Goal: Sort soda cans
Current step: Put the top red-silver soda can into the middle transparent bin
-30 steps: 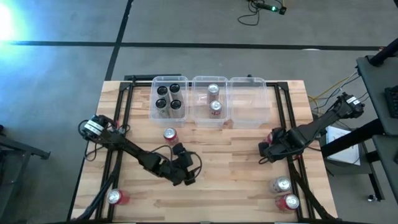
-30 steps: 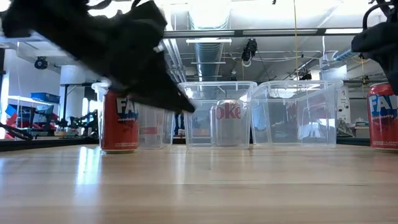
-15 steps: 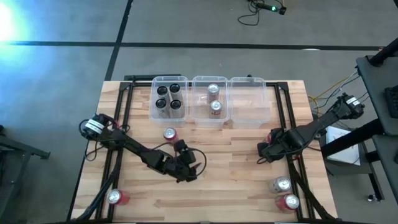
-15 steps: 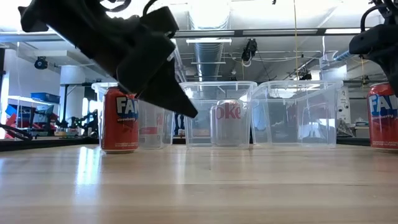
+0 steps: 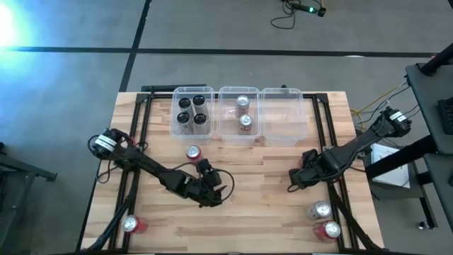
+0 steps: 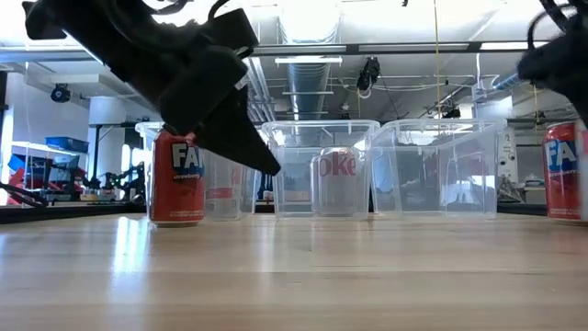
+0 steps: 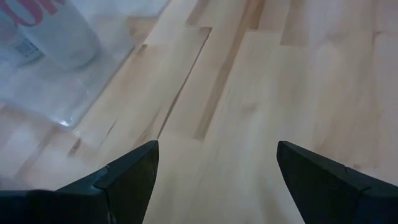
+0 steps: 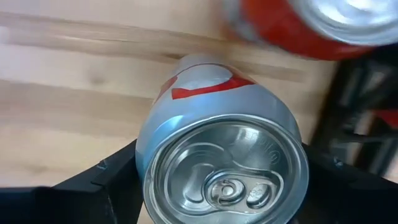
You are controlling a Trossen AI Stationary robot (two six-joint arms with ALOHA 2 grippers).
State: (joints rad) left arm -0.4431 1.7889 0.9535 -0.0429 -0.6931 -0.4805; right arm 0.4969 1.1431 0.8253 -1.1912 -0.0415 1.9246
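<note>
Several black soda cans (image 5: 192, 110) stand in the left clear bin (image 5: 175, 120). Two silver cans (image 5: 244, 112) stand in the middle bin (image 5: 225, 131). The right bin (image 5: 283, 117) holds nothing. On the table stand a red can (image 5: 192, 152), a red can (image 5: 132, 224), a silver can (image 5: 322, 210) and a red can (image 5: 330, 230). My left gripper (image 5: 214, 190) hangs open over bare wood, near of the first red can. My right gripper (image 5: 294, 180) is closed on a silver can (image 8: 221, 162), whose top shows between its fingers. It hides that can in the high view.
Black frame rails (image 5: 134, 170) run along both sides of the table. In the low view another red can (image 6: 562, 170) stands at the right edge, by my right arm. Bare wood (image 5: 255, 212) lies between the two grippers.
My left gripper has risen and gone a little toward the table's far edge, staying open. My right gripper has shifted slightly toward the table's near left.
</note>
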